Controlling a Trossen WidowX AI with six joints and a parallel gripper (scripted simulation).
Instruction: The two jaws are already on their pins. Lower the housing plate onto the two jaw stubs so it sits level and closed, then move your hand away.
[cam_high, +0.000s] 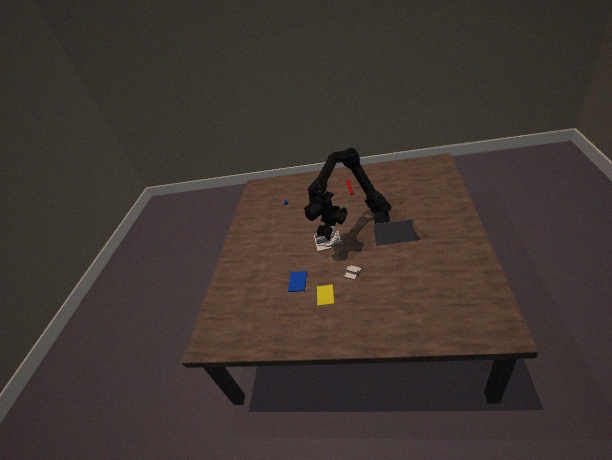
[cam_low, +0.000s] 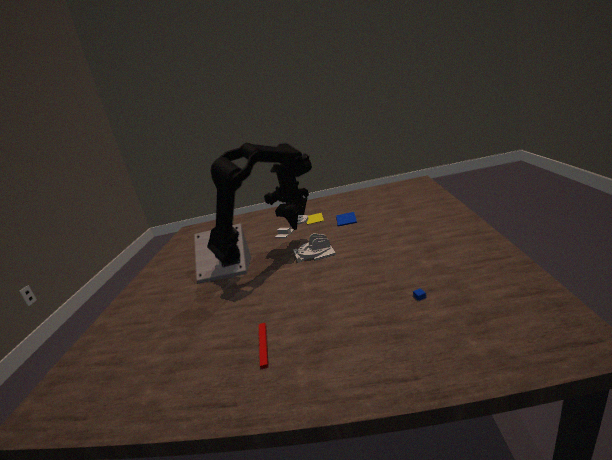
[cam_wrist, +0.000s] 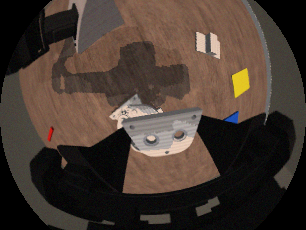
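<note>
A black robot arm (cam_high: 351, 156) (cam_low: 224, 202) leans over a wooden table (cam_high: 425, 310) (cam_low: 350, 380) (cam_wrist: 42, 90), its pincer (cam_high: 334, 225) (cam_low: 298, 220) (cam_wrist: 161, 122) gripping the pale housing plate (cam_low: 302, 219) (cam_wrist: 162, 120) above the surface. The plate, pierced by two large round holes, is held between the fingers, apart from the white jaw assembly (cam_high: 320, 246) (cam_low: 315, 253) (cam_wrist: 124, 111) on the tabletop; in the wrist view it partly covers that assembly.

Seen from the top view, the arm's mounting plate (cam_high: 395, 233) (cam_low: 202, 245) (cam_wrist: 102, 30) lies to the right of the assembly. A small grooved white block (cam_high: 353, 272) (cam_low: 283, 231) (cam_wrist: 207, 44) sits below and to the right of it, while a blue rectangle (cam_high: 297, 281) (cam_low: 346, 219) (cam_wrist: 233, 118) rests below and to the left. A yellow rectangle (cam_high: 325, 295) (cam_low: 315, 218) (cam_wrist: 240, 83) lies farther below the assembly. Above and to its left is a little blue cube (cam_high: 285, 202) (cam_low: 419, 294); a red bar (cam_high: 350, 187) (cam_low: 263, 345) (cam_wrist: 50, 134) lies above and slightly right, well apart from the assembly.
</note>
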